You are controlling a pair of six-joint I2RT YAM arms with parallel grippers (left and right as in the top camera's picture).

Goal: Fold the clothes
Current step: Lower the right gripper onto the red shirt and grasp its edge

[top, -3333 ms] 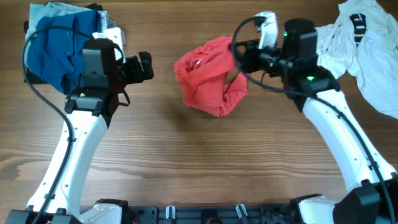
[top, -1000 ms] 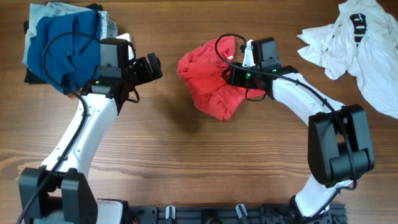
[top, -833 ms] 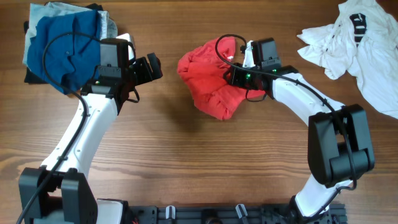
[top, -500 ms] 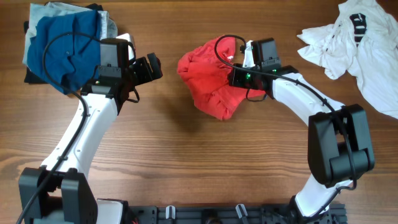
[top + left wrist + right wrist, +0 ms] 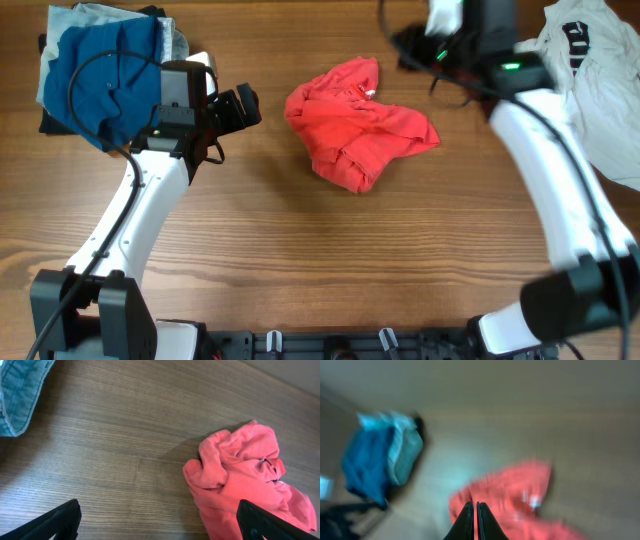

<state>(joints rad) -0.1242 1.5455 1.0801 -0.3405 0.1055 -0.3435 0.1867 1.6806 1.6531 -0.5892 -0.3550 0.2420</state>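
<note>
The red T-shirt (image 5: 355,125) lies crumpled in the middle of the table, a flap spread to its right. It also shows in the left wrist view (image 5: 240,475) and, blurred, in the right wrist view (image 5: 512,495). The white shirt with a black mark (image 5: 590,70) lies bunched at the far right. My left gripper (image 5: 245,105) is open and empty, just left of the red shirt; its fingertips (image 5: 62,517) stand wide apart. My right gripper (image 5: 408,42) is raised above the table behind the red shirt, and in its own view (image 5: 476,520) it is shut on nothing.
A pile of blue and grey clothes (image 5: 100,70) sits at the far left corner; its edge shows in the left wrist view (image 5: 20,390) and in the right wrist view (image 5: 375,460). The table is bare wood (image 5: 320,260) in front.
My right gripper has let go of the red shirt and risen up and back to the right. The shirt's right side has dropped and spread out. My left arm has moved down.
</note>
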